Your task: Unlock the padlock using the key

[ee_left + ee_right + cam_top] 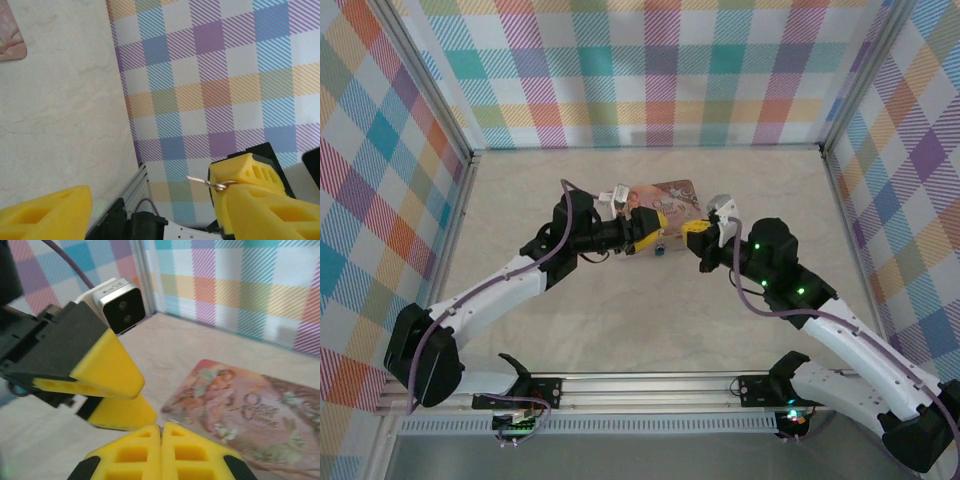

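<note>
Top external: two arms tip to tip over the middle of the pale bench [620, 320], left pincer [655, 228] and right pincer [697, 229] facing each other, close together, just in front of a pink floral tin [672, 190] lying flat. Just on the near side of the left pincer, the padlock [661, 250]: a tiny dark speck with a bluish spot, low by the bench surface. Cannot tell whether lying free or touching a finger. Plaid walls [650, 70] on three sides.

Left wrist: left pincer released, its two yellow fingers [45, 212] spread wide apart at the lower corners. Close against the right-hand one, the blunt yellow tip of the right pincer, clenched on the key [199, 179], a thin grey sliver jutting sideways, with a small ring at the gripped end. Corner of the tin at upper left, on the marbled bench.

Right wrist: right pincer with both yellow fingers [132, 455] pressed flat together, seam closed. Opposite, the left pincer's parted fingers, one above the other, with a small camera [120, 307] behind. Tin to the right, picture side up.
</note>
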You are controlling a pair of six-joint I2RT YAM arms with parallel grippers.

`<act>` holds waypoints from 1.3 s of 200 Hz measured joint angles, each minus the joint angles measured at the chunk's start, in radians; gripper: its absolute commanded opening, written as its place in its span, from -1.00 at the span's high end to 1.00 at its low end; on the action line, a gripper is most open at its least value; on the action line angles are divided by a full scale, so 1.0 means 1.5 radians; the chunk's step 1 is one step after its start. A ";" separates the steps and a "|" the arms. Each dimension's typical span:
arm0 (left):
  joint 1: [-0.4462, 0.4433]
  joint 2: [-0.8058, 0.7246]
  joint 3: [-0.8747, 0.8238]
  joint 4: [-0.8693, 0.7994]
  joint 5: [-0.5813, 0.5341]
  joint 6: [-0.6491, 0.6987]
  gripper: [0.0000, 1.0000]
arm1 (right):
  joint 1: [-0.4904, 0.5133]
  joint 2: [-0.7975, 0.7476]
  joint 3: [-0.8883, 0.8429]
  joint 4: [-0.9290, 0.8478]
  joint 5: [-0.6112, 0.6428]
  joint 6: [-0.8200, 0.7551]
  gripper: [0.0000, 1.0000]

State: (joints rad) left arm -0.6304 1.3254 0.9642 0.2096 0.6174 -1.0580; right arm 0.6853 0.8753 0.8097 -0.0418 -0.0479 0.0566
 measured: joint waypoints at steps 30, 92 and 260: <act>-0.003 0.002 0.013 0.024 0.002 -0.048 -0.53 | 0.039 0.002 -0.008 0.045 0.065 -0.080 1.00; -0.017 0.028 0.033 0.072 0.030 -0.107 -0.12 | 0.095 0.012 -0.029 0.104 0.125 -0.169 1.00; -0.008 0.032 0.046 0.045 0.047 -0.081 1.00 | 0.155 0.010 -0.055 0.134 0.204 -0.262 0.21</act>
State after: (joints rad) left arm -0.6426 1.3727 1.0336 0.2764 0.6872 -1.1790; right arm 0.9176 0.8902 0.7273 0.1589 0.2581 -0.3370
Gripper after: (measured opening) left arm 0.051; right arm 0.334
